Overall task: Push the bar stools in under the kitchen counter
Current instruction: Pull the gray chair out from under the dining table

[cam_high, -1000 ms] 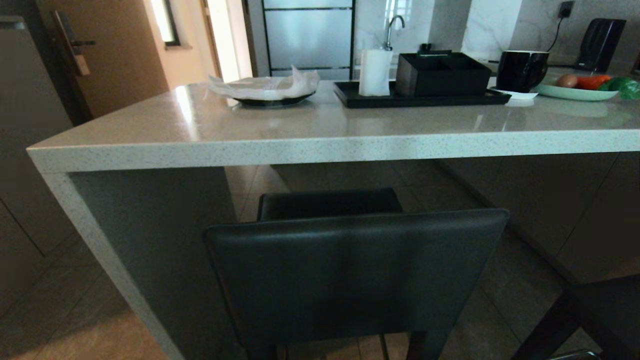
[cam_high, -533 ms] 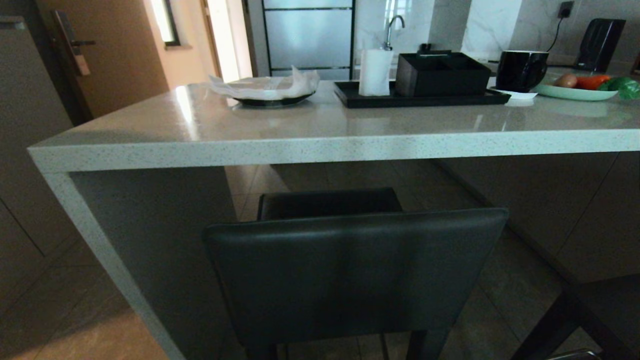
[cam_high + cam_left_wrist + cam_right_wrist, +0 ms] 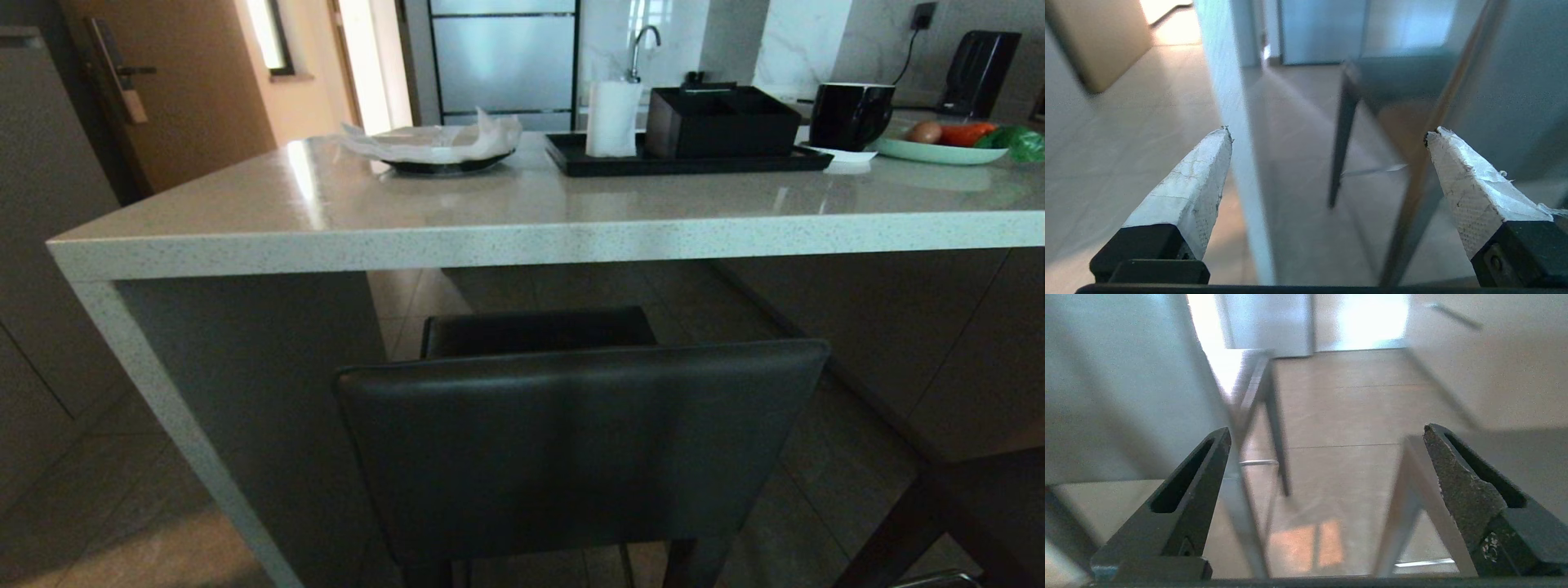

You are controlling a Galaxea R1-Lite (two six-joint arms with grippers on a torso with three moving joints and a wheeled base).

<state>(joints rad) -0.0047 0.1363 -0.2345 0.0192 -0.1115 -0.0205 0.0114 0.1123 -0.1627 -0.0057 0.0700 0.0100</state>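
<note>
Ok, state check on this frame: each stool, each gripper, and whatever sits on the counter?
Near bar stool: backrest outside the kitchen counter edge, not pushed in.
Second bar stool: only partly in frame at lower right, also out.
Left gripper: open, empty, low beside the stool legs.
Right gripper: open, empty.
Paper roll: upright on the black tray.
Black mug: upright.

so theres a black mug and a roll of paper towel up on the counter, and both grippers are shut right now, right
Not quite. The black mug and paper towel roll do stand on the kitchen counter, but the left gripper and right gripper are both open and empty, as the wrist views show.
</note>
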